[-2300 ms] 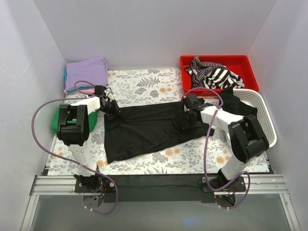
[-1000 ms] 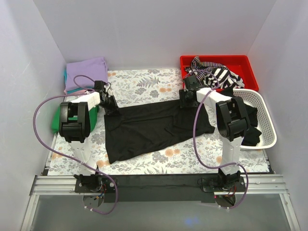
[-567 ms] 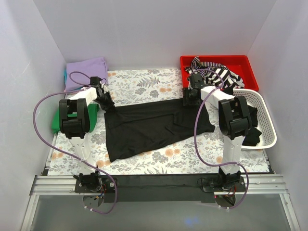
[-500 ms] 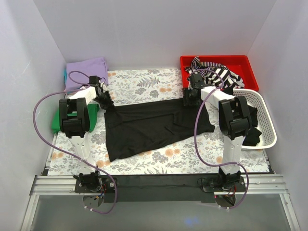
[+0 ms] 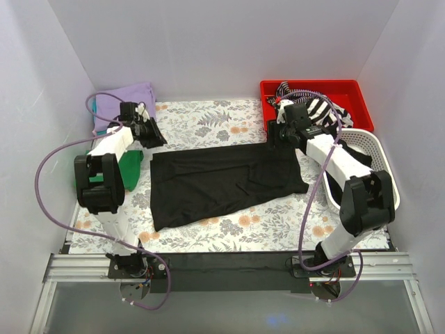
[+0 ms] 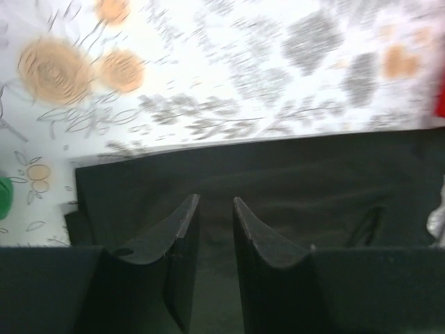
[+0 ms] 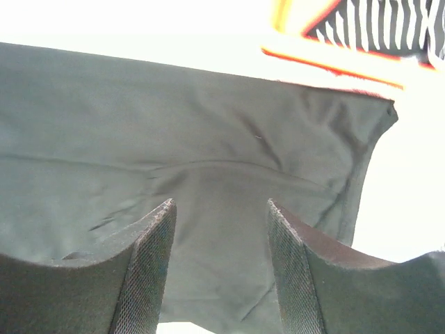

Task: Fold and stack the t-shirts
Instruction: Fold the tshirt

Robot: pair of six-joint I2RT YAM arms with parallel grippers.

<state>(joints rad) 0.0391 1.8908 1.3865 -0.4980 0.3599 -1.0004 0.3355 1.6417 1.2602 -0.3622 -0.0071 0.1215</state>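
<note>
Left gripper (image 6: 213, 200) is only a slit apart, nothing btwn the fingers. Right gripper (image 7: 221, 203) gapes wide and is also empty. Both hang over the far edge of the black t-shirt (image 5: 222, 182), which lies spread across the middle of the floral mat (image 5: 208, 122), w/ its far-left corner under the left gripper and its far-right corner under the right.

Judging by that, the step in hand is taking the far edge for a fold toward the near side. To do it well:
- The left jaws prob. need to widen first.
- Both then drop straight onto the hem and pinch close to the corners (deep enough not to slip off).
- They lift together, edge kept taut so the middle doesn't sag.
- The near edge runs skewed, nearer at its left end, so align before pressing down.

Pose: both arms reach well fwd, wrists pitched down. The left forearm lies beside the lavender t-shirt (image 5: 125, 101) pile at far left. The right forearm lies by the white basket (image 5: 386, 160), near the red bin (image 5: 361, 104).
</note>
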